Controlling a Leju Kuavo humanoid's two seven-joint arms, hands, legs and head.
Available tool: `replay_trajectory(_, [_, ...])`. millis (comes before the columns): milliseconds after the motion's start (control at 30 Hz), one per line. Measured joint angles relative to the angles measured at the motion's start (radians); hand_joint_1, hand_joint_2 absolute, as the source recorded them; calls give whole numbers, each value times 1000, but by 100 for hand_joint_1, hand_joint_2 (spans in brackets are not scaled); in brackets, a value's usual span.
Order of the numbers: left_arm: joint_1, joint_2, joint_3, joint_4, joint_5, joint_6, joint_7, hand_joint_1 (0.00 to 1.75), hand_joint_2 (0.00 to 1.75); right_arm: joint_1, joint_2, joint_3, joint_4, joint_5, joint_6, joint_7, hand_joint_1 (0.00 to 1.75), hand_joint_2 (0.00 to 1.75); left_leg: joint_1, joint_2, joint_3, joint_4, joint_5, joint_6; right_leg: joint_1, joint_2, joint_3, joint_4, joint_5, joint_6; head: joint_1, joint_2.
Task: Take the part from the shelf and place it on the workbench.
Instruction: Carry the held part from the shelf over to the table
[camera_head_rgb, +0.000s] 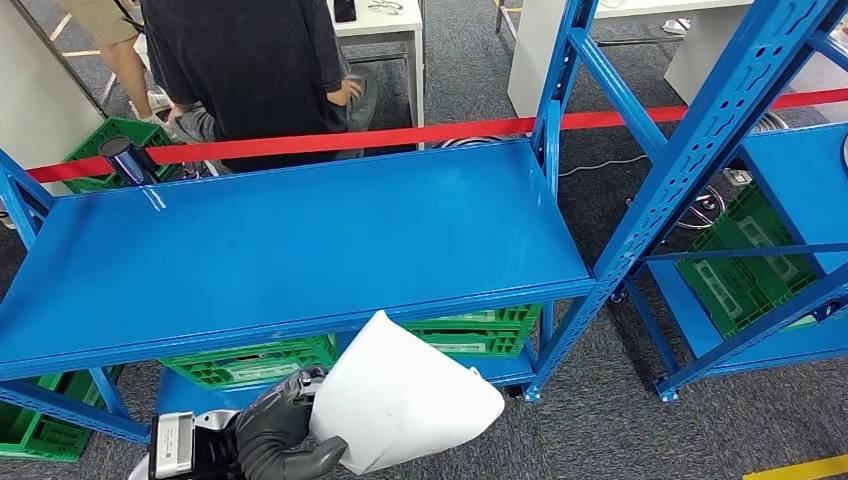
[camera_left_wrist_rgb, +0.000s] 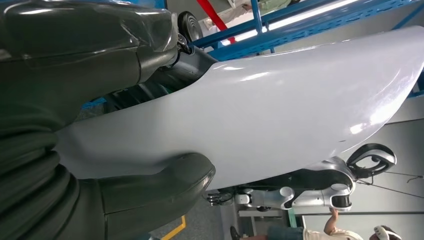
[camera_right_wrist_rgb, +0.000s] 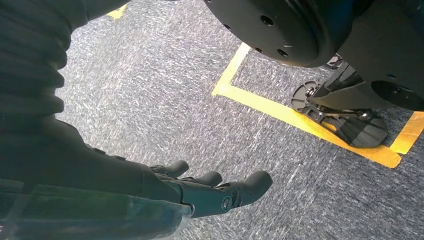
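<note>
Left robot hand (camera_head_rgb: 285, 430) grasps the white part (camera_head_rgb: 400, 395) at one edge, thumb on one face and fingers on the other, a clamp suited to a thin curved shell. The part is held clear of the blue shelf (camera_head_rgb: 300, 240), just in front of its lip, so removal appears complete. Right robot hand (camera_right_wrist_rgb: 200, 192) hangs released above the carpet, fingers loosely extended. The bench is yet to be reached.

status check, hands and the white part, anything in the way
Left hand grips the white part, off the blue shelf. Right hand hangs over the floor, holding nothing. Person stands behind the red tape, beyond the shelf.
</note>
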Motion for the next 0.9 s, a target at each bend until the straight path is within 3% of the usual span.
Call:
replay_trajectory(300, [-3,5,-12,1,15,-4,-18,175,175,0,0,0,0,-4,-1,-4,0,175,0,0,0,0,0,0,0,0,0,0,0,0,0,0])
replay_trajectory(667, [9,10,-2,4,-3,69,-106,175,175,6,-1,17,0,-7,-6,-15,0,175,0,0,0,0,0,0,0,0,0,0,0,0,0,0])
replay_trajectory(900, [9,14,-1,4,35,50,-111,175,175,6,-5,25,0,-8,-2,-15,0,175,0,0,0,0,0,0,0,0,0,0,0,0,0,0])
